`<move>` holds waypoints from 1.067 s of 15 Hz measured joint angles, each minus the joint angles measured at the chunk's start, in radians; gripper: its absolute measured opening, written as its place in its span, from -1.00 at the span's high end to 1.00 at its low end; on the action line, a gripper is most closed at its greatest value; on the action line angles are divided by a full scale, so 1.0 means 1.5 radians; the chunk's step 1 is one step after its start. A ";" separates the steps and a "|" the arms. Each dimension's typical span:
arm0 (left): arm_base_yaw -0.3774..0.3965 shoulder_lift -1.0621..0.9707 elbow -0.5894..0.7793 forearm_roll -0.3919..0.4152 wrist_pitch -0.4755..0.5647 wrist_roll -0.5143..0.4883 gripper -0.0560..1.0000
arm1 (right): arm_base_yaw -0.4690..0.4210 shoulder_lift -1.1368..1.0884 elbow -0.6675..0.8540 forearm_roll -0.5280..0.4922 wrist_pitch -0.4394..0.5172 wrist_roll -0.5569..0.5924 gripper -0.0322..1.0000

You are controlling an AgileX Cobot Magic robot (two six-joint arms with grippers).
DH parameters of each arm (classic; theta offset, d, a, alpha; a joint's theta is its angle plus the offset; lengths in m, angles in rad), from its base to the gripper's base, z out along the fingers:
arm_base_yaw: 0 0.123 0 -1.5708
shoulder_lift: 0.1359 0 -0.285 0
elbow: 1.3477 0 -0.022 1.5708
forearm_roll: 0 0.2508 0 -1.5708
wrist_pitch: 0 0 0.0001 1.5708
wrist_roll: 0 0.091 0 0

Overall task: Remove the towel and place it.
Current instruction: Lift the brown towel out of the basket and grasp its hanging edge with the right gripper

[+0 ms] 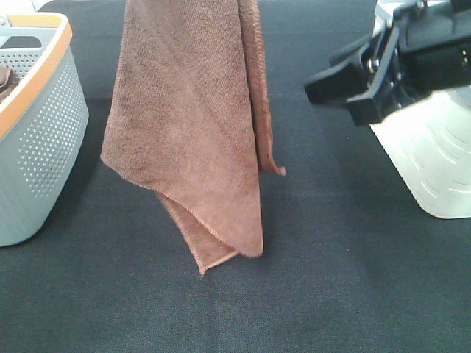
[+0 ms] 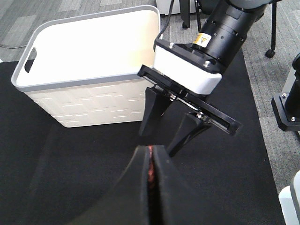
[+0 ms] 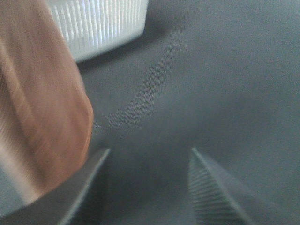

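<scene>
Because it presumably must hang free for carrying, the towel [image 1: 191,125] dangles near the white basket [image 1: 434,162], my left gripper [image 2: 150,157] clamped on its top. Right gripper [image 1: 337,94] hovers just beside that basket, jaws apart.

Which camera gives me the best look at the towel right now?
Exterior high: the towel hangs mid-frame, folds and stitched hems clear, its top out of frame. Left wrist shows only a reddish sliver pinched in the left claw; right wrist, a blurred edge.
</scene>
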 joint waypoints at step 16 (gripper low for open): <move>0.000 0.000 0.000 -0.046 0.000 0.017 0.89 | 0.000 0.003 0.000 -0.098 0.165 0.169 -0.26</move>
